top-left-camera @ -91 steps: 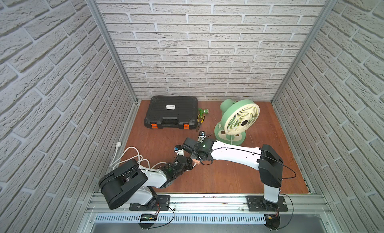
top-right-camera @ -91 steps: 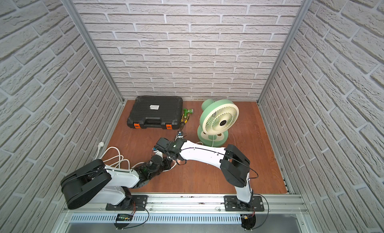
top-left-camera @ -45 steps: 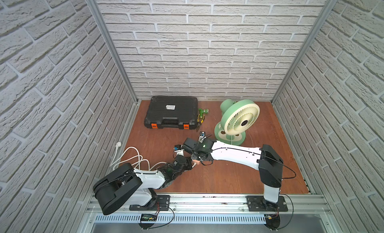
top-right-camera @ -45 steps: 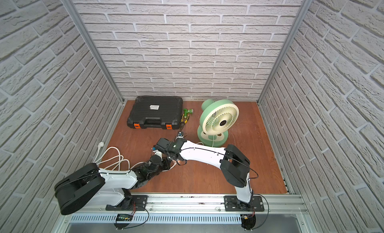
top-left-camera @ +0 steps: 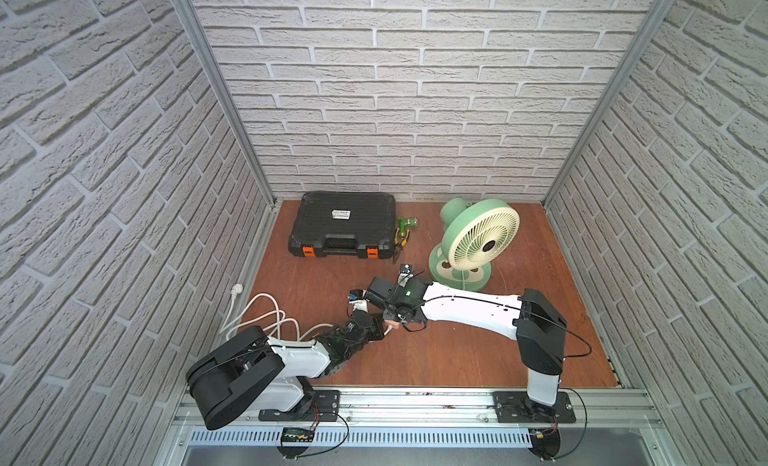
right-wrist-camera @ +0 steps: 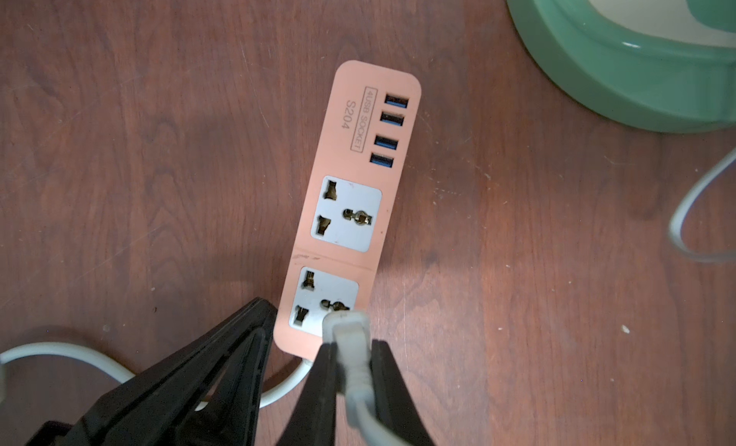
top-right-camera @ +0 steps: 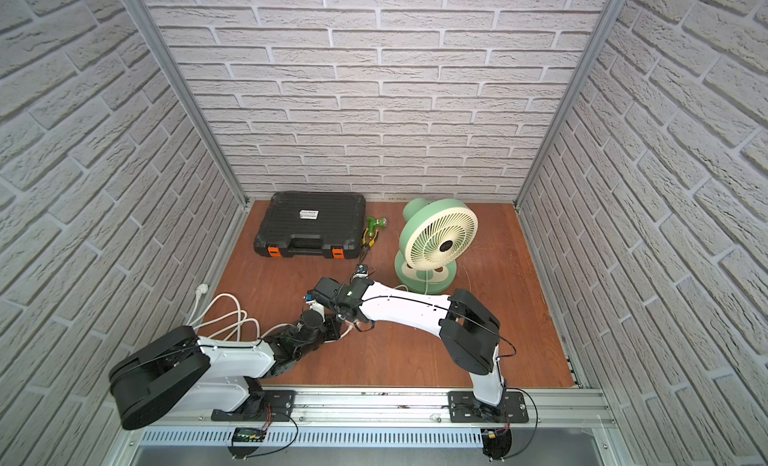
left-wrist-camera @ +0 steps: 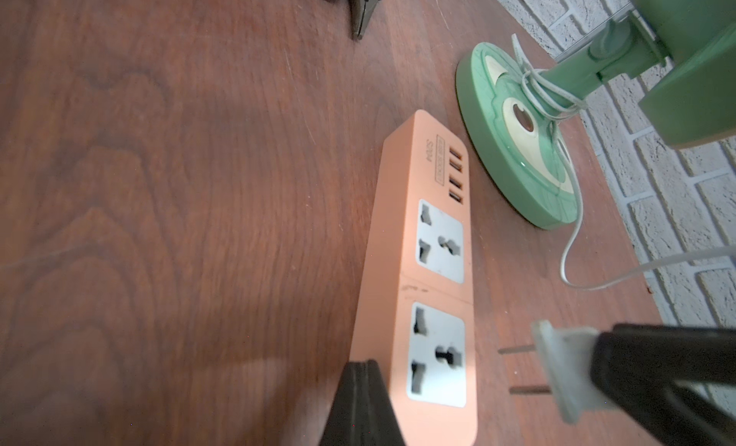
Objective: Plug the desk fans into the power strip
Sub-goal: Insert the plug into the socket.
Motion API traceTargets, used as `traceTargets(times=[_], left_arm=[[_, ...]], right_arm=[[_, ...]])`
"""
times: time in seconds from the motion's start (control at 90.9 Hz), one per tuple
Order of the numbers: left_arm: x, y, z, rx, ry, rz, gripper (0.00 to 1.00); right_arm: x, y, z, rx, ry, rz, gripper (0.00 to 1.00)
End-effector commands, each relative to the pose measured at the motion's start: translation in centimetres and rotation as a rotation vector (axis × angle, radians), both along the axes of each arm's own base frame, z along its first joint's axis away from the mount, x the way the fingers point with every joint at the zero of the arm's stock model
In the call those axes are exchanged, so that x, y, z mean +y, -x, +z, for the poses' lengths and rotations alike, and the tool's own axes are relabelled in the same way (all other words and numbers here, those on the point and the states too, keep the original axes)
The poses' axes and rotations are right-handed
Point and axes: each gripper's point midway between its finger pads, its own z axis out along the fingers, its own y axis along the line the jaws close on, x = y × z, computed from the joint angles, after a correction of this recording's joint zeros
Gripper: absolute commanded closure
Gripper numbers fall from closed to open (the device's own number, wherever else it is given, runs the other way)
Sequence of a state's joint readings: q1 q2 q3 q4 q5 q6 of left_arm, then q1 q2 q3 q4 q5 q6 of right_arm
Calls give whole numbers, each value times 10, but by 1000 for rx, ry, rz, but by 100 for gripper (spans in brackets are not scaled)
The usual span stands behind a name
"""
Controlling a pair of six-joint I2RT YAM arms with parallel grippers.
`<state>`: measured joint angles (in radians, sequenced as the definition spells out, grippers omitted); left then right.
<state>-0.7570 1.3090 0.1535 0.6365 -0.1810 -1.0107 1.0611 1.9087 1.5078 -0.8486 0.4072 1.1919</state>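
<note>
The power strip (right-wrist-camera: 350,165) is a short salmon-pink bar lying flat on the wooden table (right-wrist-camera: 119,145). It has two white sockets, four blue USB ports (right-wrist-camera: 388,131) at the end nearer the fan, and a thick white cable (right-wrist-camera: 79,352) leaving the opposite end. The desk fan (top-left-camera: 478,243) stands upright toward the back wall, mint-green with a cream grille. Its round base (left-wrist-camera: 517,165) sits just beside the strip's USB end without touching it. Its thin white cord (left-wrist-camera: 573,233) runs to a small white two-pin plug (left-wrist-camera: 557,368), which the right tool (right-wrist-camera: 352,346) holds clamped between its fingers. The plug hangs at the socket nearest the cable end, with its pins bare and outside the holes. The left tool (left-wrist-camera: 358,384), fingers together, lies against the strip's long side at that same end
</note>
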Motion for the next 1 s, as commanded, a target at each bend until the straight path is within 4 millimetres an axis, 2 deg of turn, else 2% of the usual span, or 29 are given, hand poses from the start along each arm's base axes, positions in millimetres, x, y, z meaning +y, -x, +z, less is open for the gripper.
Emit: traceTargets(times=[0.0, 0.99], left_arm=[[-2, 1, 3, -36, 4, -19, 100], [-8, 4, 4, -63, -10, -54, 100]], right_arm=[[5, 4, 1, -4, -9, 25, 97], [8, 9, 7, -15, -20, 23, 97]])
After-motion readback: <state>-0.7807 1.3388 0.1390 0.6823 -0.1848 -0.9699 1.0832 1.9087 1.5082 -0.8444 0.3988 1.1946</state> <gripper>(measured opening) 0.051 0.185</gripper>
